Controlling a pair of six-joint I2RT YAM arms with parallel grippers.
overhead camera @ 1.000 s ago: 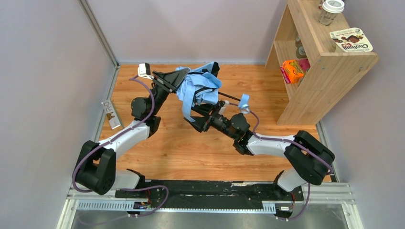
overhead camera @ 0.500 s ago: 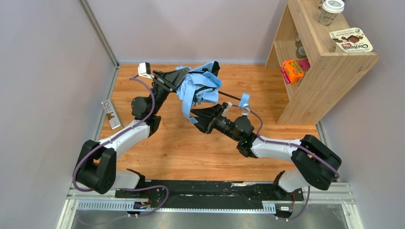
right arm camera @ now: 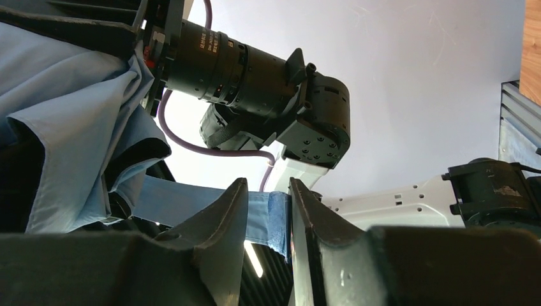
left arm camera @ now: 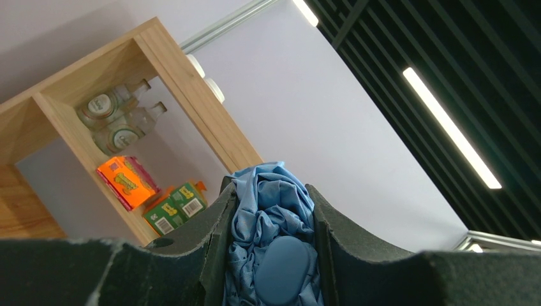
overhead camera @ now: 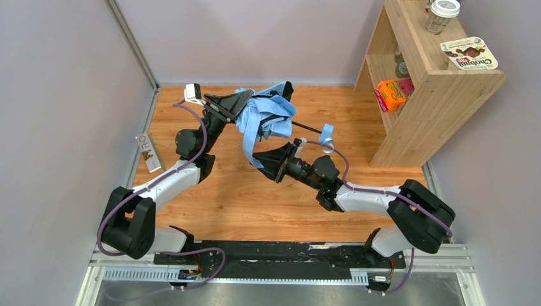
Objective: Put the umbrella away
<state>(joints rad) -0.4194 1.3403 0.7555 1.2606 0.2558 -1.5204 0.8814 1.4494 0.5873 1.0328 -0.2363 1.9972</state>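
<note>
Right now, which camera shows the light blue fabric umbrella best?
Top external: most of the light blue fabric umbrella and its dark shaft. Left wrist shows only fabric pinched in the left hand; right wrist, a strap.

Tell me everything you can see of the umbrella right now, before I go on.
The umbrella is collapsed, its thin sky-blue fabric bunched in crumpled folds and held by the left arm. A thin dark shaft sticks out toward the shelf and ends in a small light-blue handle. The left gripper clamps the bunched canopy, where a smooth blue oval piece sits among the folds. The right gripper is closing on a flat blue band.
</note>
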